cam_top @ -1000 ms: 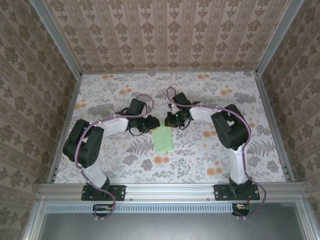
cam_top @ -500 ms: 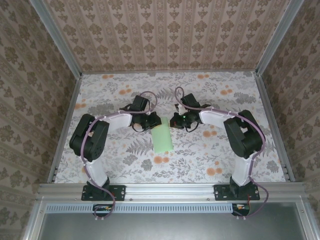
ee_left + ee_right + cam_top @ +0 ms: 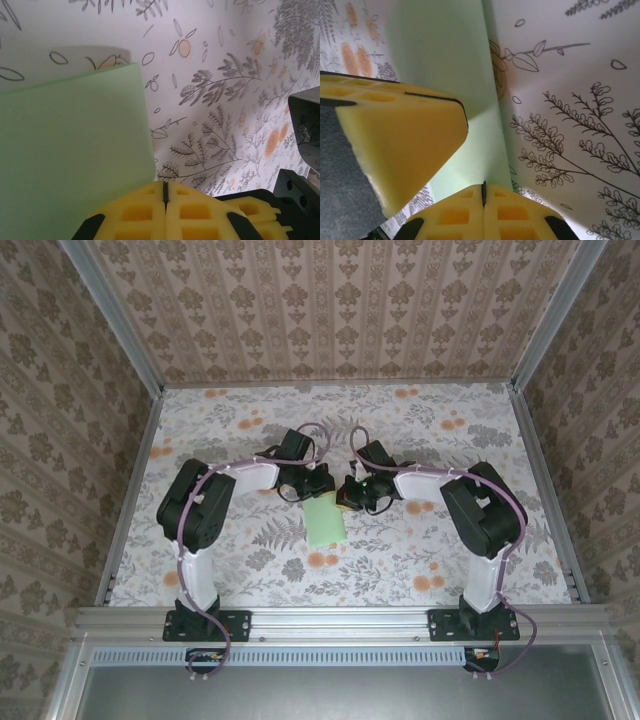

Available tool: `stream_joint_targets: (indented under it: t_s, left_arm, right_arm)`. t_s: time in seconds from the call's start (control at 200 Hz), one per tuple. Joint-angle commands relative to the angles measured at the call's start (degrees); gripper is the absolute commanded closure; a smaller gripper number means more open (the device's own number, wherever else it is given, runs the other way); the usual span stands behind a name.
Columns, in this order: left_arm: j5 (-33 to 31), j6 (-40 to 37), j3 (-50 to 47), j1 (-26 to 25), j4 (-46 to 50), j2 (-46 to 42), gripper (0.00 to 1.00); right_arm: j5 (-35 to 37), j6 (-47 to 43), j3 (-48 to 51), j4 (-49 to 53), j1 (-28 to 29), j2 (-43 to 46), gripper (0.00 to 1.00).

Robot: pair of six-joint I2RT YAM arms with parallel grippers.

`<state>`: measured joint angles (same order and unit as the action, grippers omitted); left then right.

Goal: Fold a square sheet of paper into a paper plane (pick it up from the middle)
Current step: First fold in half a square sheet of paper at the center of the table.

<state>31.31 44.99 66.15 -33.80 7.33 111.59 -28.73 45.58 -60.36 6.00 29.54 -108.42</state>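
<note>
Right pincer (image 3: 483,188) clenched on sheet (image 3: 325,525) edge. Left pincer (image 3: 165,186) clenched just beside it, hold on sheet unclear. Risk: pincers pulling apart tear thin sheet, or sheet slips free.

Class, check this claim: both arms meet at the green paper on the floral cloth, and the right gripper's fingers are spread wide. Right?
No. The right gripper is shut, fingers pressed together at the edge of the green paper, as the right wrist view shows. The rest stands, floral cloth included.
</note>
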Motion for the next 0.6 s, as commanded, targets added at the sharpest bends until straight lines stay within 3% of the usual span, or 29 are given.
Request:
stream_joint_targets:
  t_s: [0.0, 0.595]
  left_arm:
    - [0.79, -0.15, 1.62, -0.69, 0.54, 1.30, 0.96]
    - [-1.81, -0.52, -1.49, -0.50, 1.08, 2.71, 0.98]
  right_arm:
    - [0.52, 1.60, -1.45, -0.56, 0.34, -1.66, 1.00]
    - [0.30, 0.58, -0.75, 0.09, 0.34, -3.01, 1.00]
